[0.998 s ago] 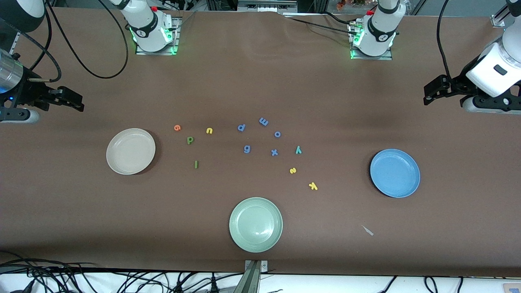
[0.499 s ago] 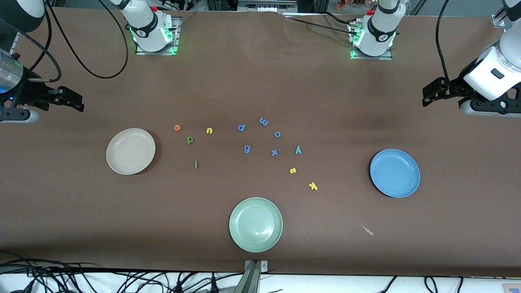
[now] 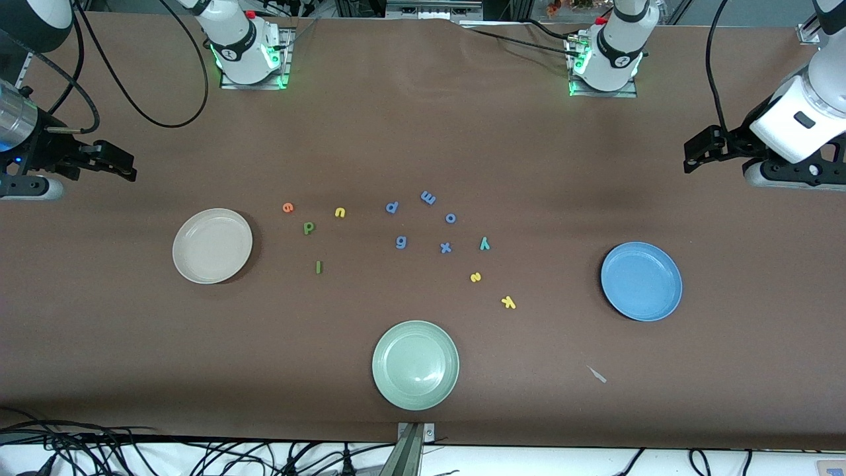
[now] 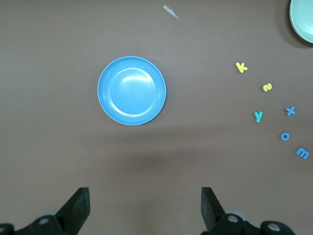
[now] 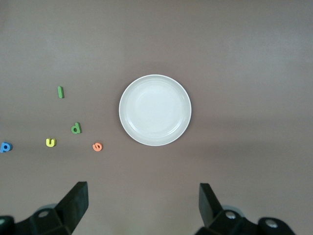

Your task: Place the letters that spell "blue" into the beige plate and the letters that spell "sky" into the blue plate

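Table (image 3: 132,344) edges bare; letters central; tools (image 3: 694,153) apart.

You are looking at a desk (image 3: 423,132) covered in a matt brown sheet, smooth, with faint creases near the arm bases. The blue plate (image 3: 641,281) shows a soft sheen, as of smooth plastic; the beige plate (image 3: 212,245) and the pale green plate (image 3: 415,364) look alike, the green one catching small glints. The small letters (image 3: 400,242) between the plates look matt, like foam. Both hands' fingers (image 4: 78,208) appear matt black.
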Motion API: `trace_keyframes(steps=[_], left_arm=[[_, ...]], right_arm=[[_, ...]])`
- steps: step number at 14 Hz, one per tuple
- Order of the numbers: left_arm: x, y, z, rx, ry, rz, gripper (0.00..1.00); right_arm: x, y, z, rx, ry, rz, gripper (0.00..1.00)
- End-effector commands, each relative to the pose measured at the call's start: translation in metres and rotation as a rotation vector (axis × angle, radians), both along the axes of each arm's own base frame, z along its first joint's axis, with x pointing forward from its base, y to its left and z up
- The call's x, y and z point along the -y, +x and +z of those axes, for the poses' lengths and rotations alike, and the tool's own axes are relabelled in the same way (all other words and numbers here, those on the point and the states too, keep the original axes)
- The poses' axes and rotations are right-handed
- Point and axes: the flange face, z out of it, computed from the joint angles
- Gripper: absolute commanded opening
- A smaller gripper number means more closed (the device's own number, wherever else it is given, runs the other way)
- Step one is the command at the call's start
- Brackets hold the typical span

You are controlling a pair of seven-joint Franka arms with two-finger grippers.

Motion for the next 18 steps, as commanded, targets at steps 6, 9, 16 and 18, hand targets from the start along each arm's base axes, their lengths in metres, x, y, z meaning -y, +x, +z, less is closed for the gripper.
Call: trace_keyframes(steps=[6, 9, 16, 18], left_arm=[[0.0023, 0.0008, 0.0048, 0.004, 0.017, -0.017, 1.0], [0.0014, 0.0017, 0.0049, 0.008, 0.018, -0.015, 1.0], [-0.0028, 0.0031, 0.0079, 0.017, 0.017, -0.008, 1.0], [-0.0061, 0.0033, 0.0092, 0.018, 0.016, -0.003, 1.0]], right_arm=[[0.002, -0.0017, 0.0045, 0.006, 0.015, 0.009, 1.0], [0.002, -0.0017, 0.0045, 0.006, 0.015, 0.009, 1.0], [0.002, -0.0019, 0.0044, 0.005, 0.015, 0.009, 1.0], [0.002, -0.0019, 0.0044, 0.005, 0.015, 0.009, 1.0]])
